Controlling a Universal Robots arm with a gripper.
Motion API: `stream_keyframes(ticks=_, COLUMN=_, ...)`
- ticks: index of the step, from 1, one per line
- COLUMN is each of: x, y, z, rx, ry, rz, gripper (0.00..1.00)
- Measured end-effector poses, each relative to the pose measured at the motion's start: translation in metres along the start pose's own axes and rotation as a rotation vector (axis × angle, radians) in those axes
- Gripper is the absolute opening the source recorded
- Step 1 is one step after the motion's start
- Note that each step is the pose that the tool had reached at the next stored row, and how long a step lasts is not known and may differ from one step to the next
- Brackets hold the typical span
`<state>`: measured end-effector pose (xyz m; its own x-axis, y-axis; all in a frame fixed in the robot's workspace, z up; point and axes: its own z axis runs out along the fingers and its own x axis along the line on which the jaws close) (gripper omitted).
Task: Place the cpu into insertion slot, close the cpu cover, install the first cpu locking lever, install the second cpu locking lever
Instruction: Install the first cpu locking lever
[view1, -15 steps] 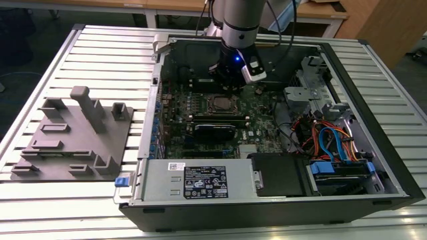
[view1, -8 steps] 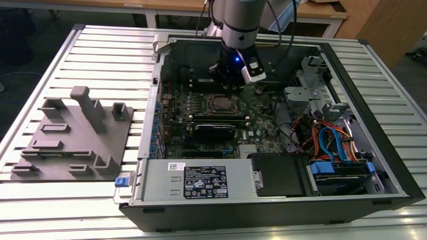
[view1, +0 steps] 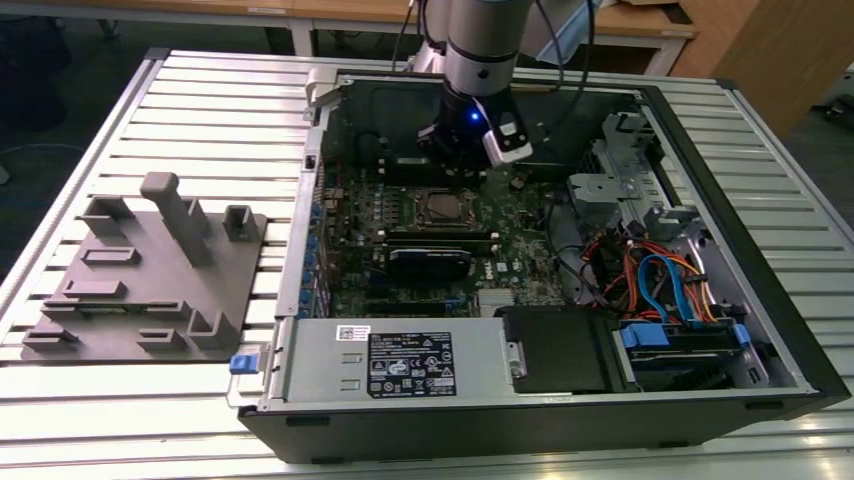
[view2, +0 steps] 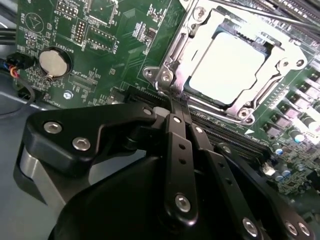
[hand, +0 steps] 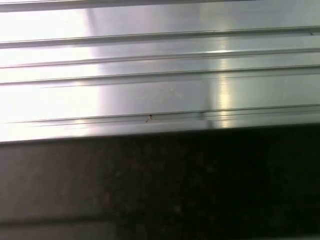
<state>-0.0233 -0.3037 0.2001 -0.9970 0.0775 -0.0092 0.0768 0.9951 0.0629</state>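
The cpu (view2: 227, 67) lies flat in the insertion slot (view1: 434, 207), its silver top shining brightly. The cpu cover (view2: 192, 40) is down over it, a silver frame around the chip's edges. My gripper (view2: 172, 100) is shut with its two black fingers (view2: 175, 135) pressed together. Its tips are low at the socket's near corner, beside a metal tab with a screw; I cannot tell whether they touch it. In the exterior view the gripper (view1: 461, 155) hangs inside the open computer case just behind the socket. Thin metal rods (view2: 260, 15) run along the socket's far side.
Memory slots (view2: 235, 140) run under the fingers, and a coin battery (view2: 52, 62) sits on the green board. A black heatsink block (view1: 430, 262), a power supply (view1: 400, 360) and coloured cables (view1: 667, 280) fill the case. A grey fixture plate (view1: 147, 290) lies on the slatted table (hand: 160, 75).
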Motion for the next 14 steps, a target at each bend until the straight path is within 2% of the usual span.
stream_keyframes(ticks=3, x=0.0000, y=0.0002, z=-0.0040, rx=0.0000, ry=0.0000, rz=0.000, gripper=0.11)
stream_keyframes(ticks=6, x=-0.0001, y=-0.0003, z=-0.0043, rx=0.0002, ry=0.0000, rz=0.000, gripper=0.11)
stream_keyframes(ticks=10, x=-0.0004, y=-0.0044, z=-0.0045, rx=0.0001, ry=0.0000, rz=0.000, gripper=0.11)
stream_keyframes(ticks=14, x=-0.0004, y=-0.0048, z=-0.0046, rx=0.0003, ry=0.0000, rz=0.000, gripper=0.11)
